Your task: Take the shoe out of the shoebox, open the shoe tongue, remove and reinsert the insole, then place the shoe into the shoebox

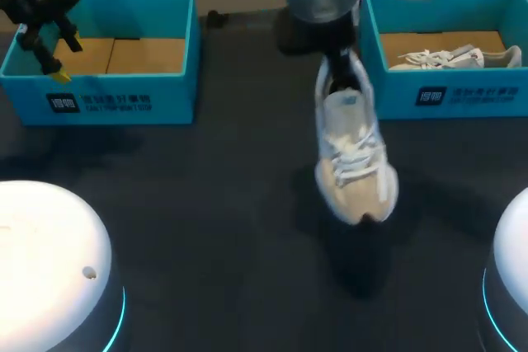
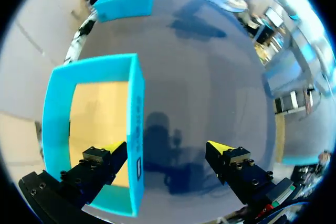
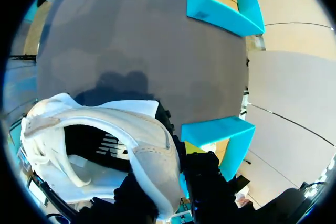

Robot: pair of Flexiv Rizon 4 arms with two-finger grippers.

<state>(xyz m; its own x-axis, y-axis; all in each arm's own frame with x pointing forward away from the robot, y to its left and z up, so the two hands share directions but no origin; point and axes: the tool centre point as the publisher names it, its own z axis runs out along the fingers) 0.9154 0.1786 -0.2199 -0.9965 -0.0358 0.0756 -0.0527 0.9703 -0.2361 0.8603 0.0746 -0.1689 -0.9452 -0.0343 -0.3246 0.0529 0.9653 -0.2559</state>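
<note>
- Two white robot bases are sitting nearest the camera, the left base (image 1: 49, 261) and the right base (image 1: 511, 269), at the near corners of the dark table (image 1: 206, 195).
- The left gripper (image 1: 64, 57) is hovering over the left end of the left box (image 1: 124, 92). Its fingers are standing wide apart and gripping nothing.
- In the left wrist view, the left gripper (image 2: 164, 148) is straddling one wall of the left box (image 2: 135, 103). One finger is hanging over the brown box floor and the other over the table.
- The shoe (image 1: 353, 150), white with a beige toe, is hanging by its heel above the table between the two boxes, nearer the right one. Its toe is pointing toward the camera, and it is casting a shadow on the table.
- The right gripper (image 3: 168, 166) is clenching the heel collar of the shoe (image 3: 105, 124), whose opening is gaping toward the wrist camera.
- The right box (image 1: 445, 92) is holding a second shoe (image 1: 450, 58), which is sitting upright.
</note>
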